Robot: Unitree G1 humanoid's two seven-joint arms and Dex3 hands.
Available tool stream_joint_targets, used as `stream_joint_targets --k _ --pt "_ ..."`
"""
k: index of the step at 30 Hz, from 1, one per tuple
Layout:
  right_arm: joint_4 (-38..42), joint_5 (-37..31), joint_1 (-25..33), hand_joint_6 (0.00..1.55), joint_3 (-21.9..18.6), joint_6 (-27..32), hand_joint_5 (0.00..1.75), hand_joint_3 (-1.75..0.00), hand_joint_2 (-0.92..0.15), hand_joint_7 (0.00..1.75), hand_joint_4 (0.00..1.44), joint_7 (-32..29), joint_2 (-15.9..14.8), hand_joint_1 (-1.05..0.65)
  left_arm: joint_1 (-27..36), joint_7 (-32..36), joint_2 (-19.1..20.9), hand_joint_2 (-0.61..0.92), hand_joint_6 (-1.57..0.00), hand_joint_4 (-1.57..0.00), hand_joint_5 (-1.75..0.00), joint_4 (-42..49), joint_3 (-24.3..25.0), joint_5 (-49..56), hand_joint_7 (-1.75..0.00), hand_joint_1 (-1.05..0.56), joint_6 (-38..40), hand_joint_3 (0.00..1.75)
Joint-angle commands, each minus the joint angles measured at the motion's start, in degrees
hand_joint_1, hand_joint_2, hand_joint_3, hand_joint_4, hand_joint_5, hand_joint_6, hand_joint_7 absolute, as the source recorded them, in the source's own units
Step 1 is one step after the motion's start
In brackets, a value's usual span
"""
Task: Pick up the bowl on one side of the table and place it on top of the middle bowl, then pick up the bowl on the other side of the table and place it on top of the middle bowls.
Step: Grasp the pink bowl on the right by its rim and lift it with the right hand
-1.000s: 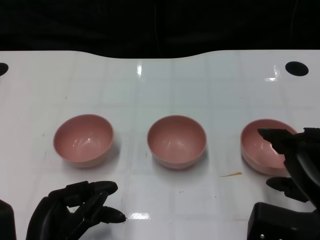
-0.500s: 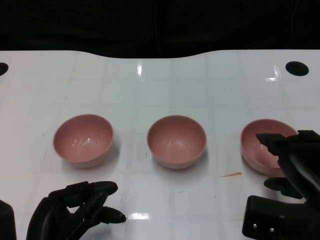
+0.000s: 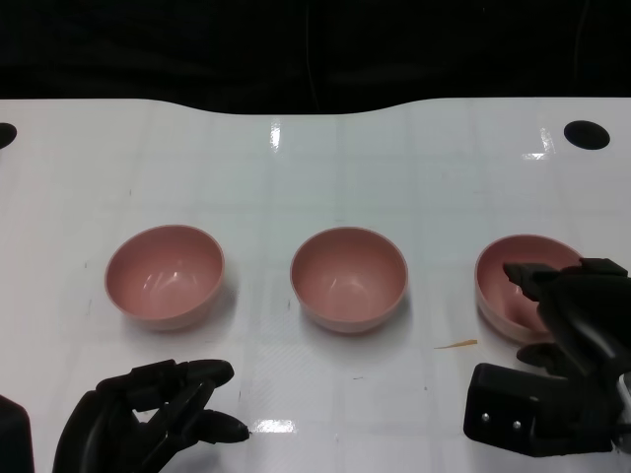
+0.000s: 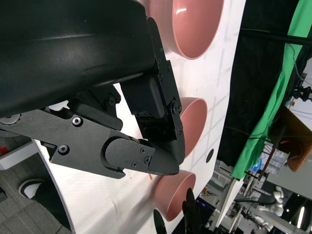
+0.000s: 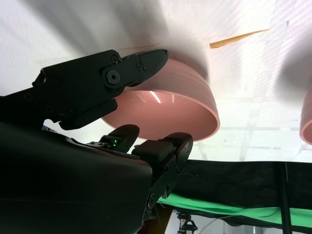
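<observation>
Three pink bowls stand in a row on the white table (image 3: 325,168): the left bowl (image 3: 165,276), the middle bowl (image 3: 348,278) and the right bowl (image 3: 505,286). My right hand (image 3: 575,317) is at the right bowl, its fingers spread across the near-right rim. The right wrist view shows one finger (image 5: 146,61) against the right bowl's (image 5: 170,105) outer wall and the others beside the rim; the bowl sits on the table. Near the front edge, below the left bowl, my left hand (image 3: 148,416) has its fingers curled in on nothing. All three bowls also appear in the left wrist view.
A thin orange sliver (image 3: 456,344) lies on the table between the middle and right bowls. Round black holes sit at the far right (image 3: 586,134) and far left (image 3: 5,134). The table's far edge is wavy, with darkness behind it.
My right hand and forearm have slid leftward along the front, closer around the right bowl's rim. The bowls and my left hand have stayed where they were.
</observation>
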Motion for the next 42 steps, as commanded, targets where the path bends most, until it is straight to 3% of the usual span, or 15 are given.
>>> stream_joint_targets --k 1,11,19,21,22,23,24,26,29,33,36,42 --pt "2.4 0.8 -1.4 0.46 0.5 0.5 0.33 0.0 -0.89 0.01 0.38 -1.1 -0.4 -0.5 0.2 0.9 0.4 0.92 -1.31 -1.01 -0.89 -0.7 0.4 -0.1 -0.09 -0.54 0.3 0.11" --pt "7.8 2.3 -4.1 0.54 2.6 0.8 0.21 0.0 -0.91 0.02 0.51 -2.4 -0.4 -0.47 0.2 0.8 0.4 0.92 -1.31 -1.03 -0.87 -0.7 0.5 -0.2 -0.09 -0.54 0.4 0.11" --pt "10.4 3.2 -5.2 0.7 3.9 -0.3 0.19 -0.02 -0.92 0.04 0.85 -3.9 -1.3 -0.43 0.3 0.6 0.4 0.92 -1.31 -1.04 -0.84 -0.6 0.4 0.2 -0.09 -0.53 -0.1 0.12" --pt "11.8 3.5 -5.5 0.77 3.9 -1.5 0.28 -0.01 -0.9 0.06 1.01 -6.0 -1.3 -0.38 0.4 0.4 0.4 0.92 -1.3 -1.04 -0.84 -0.5 0.3 0.3 -0.09 -0.54 -0.5 0.13" --pt "12.5 3.9 -5.6 0.82 3.8 -2.2 0.41 -0.01 -0.9 0.05 1.02 -6.9 -1.3 -0.37 0.4 0.3 0.4 0.92 -1.3 -1.04 -0.84 -0.5 0.4 0.3 -0.09 -0.54 -0.6 0.13" --pt "13.4 4.3 -5.8 0.86 3.7 -3.0 0.72 0.0 -0.89 0.03 0.95 -7.9 -1.2 -0.34 0.4 0.3 0.3 0.92 -1.3 -1.04 -0.84 -0.5 0.4 0.1 -0.09 -0.54 -0.5 0.14" --pt "14.3 4.6 -6.1 0.89 3.7 -3.5 0.88 0.0 -0.88 0.02 0.91 -8.7 -1.3 -0.33 0.4 0.3 0.3 0.92 -1.3 -1.04 -0.84 -0.5 0.4 0.1 -0.09 -0.54 -0.5 0.13" --pt "15.9 5.0 -6.7 0.93 3.8 -4.3 1.03 0.0 -0.88 0.03 0.88 -9.9 -1.3 -0.31 0.5 0.4 0.3 0.92 -1.3 -1.03 -0.84 -0.6 0.4 0.3 -0.09 -0.54 -0.6 0.14" --pt "18.0 5.6 -7.5 1.0 4.0 -5.3 1.1 0.0 -0.88 0.04 0.9 -11.5 -1.4 -0.28 0.5 0.7 0.2 0.92 -1.31 -1.04 -0.84 -0.9 0.5 0.1 -0.09 -0.53 -0.2 0.13" --pt "20.6 6.4 -8.2 1.09 4.0 -7.2 1.52 0.0 -0.86 0.03 0.88 -14.5 -1.5 -0.24 0.5 0.4 0.2 0.92 -1.31 -1.04 -0.84 -0.8 0.7 -0.3 -0.09 -0.53 0.0 0.13" --pt "22.2 6.7 -8.6 1.11 4.1 -7.7 1.64 0.0 -0.86 0.02 0.86 -15.9 -1.3 -0.23 0.4 0.4 0.3 0.92 -1.31 -1.04 -0.83 -0.8 0.7 -0.5 -0.09 -0.53 0.3 0.11" --pt "24.8 7.4 -9.2 1.13 4.0 -10.4 1.66 0.0 -0.85 0.02 0.82 -22.0 -1.3 -0.24 0.4 0.5 0.5 0.92 -1.32 -1.05 -0.83 -0.8 0.6 -0.4 -0.09 -0.54 0.4 0.1"
